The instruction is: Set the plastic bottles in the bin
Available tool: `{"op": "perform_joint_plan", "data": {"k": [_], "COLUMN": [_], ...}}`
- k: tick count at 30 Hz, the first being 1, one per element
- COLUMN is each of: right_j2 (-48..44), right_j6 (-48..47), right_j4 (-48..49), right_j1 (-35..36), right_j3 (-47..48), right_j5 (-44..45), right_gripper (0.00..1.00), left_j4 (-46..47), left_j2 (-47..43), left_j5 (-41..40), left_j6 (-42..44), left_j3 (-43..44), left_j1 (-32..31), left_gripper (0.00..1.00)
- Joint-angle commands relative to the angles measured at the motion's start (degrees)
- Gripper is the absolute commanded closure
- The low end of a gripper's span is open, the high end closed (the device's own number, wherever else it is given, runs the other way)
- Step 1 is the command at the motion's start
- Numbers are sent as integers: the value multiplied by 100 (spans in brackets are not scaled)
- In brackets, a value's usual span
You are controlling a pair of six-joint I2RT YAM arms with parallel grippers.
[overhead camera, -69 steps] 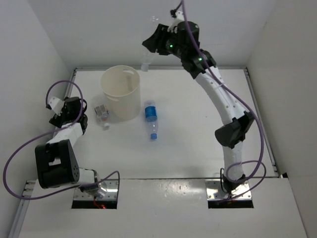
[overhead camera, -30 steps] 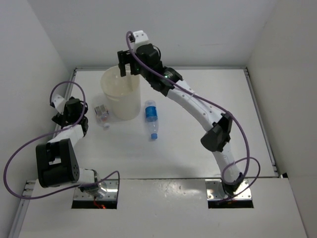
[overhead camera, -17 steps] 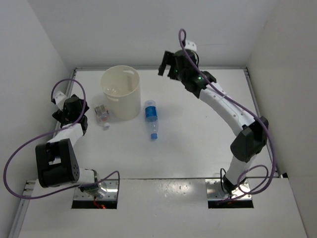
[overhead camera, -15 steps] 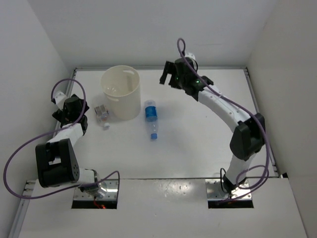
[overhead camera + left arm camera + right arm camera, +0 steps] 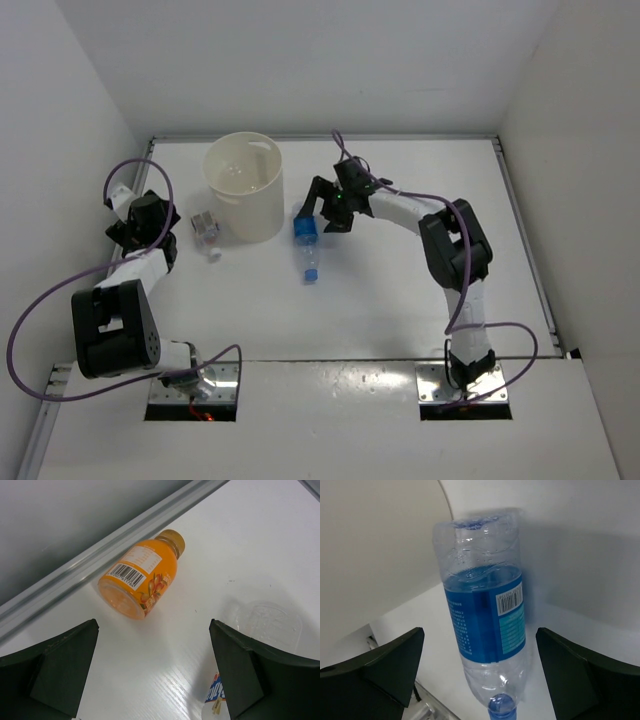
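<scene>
Right fingers point(image 5: 380, 662) dropped from bin point(image 5: 255, 220) to blue-label bottle point(image 5: 487, 620) — barcode showing; left fingers point(image 5: 55, 665) near orange bottle point(image 5: 140, 580); both pairs apart.

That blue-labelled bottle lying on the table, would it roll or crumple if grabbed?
It may well roll: the blue-labelled bottle is round and lies on its side on the smooth table. Its thin clear walls look likely to dent when squeezed.
</scene>
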Motion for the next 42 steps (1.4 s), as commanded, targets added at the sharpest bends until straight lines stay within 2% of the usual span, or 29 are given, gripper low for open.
{"op": "perform_joint_plan", "data": {"k": [1,6,10,11,14,15,16,19,22,25,28,31,35,39,40,42], "right_j2": [295,648,587,586,367,305,122,-300,-1003,-1601,-1883,-1884,-1148,-330,46,243], "right_j6": [273,405,782,835,906,906,906,854,643,309,98,-262,-692,-1369,-1562,-1782], "right_j4": [382,242,434,514,629,629,542,270,-12,-346,-181,162,224,137,84,275], "right_j1": [8,8,-70,-150,-238,-325,-413,-668,-853,-933,-933,-784,-503,-125,-37,192], "right_j3": [107,231,-146,-312,-428,-428,-428,-358,-96,457,994,1758,3076,5050,5326,5601], "right_j5": [-587,-843,-843,-843,-895,-895,-843,-562,87,1148,1774,1864,1750,1478,1478,1478], "right_gripper": [7,17,28,38,56,67,70,71,73,74,75,80,81,81,81,80], "left_j4": [151,204,204,204,204,204,204,204,204,152,99,37,-77,-25,-25,-25], "left_j2": [-21,-21,-21,-21,-21,-21,-21,-21,-21,-21,-21,32,145,199,199,199], "left_j5": [-60,-113,-166,-166,-166,-166,-166,-166,-166,-166,-166,-166,-298,-157,-157,-157], "left_j6": [-131,-184,-184,-184,-246,-298,-298,-351,-351,-404,-404,-404,-571,-641,-641,-641], "left_j3": [-64,-117,-170,-170,-170,-170,-222,-223,-171,-170,-65,49,199,252,252,252], "left_j1": [70,70,70,70,70,70,70,70,70,70,70,70,70,70,70,70], "left_gripper": [0,0,0,0,0,0,0,0,0,0,0,0,0,0,0,0]}}
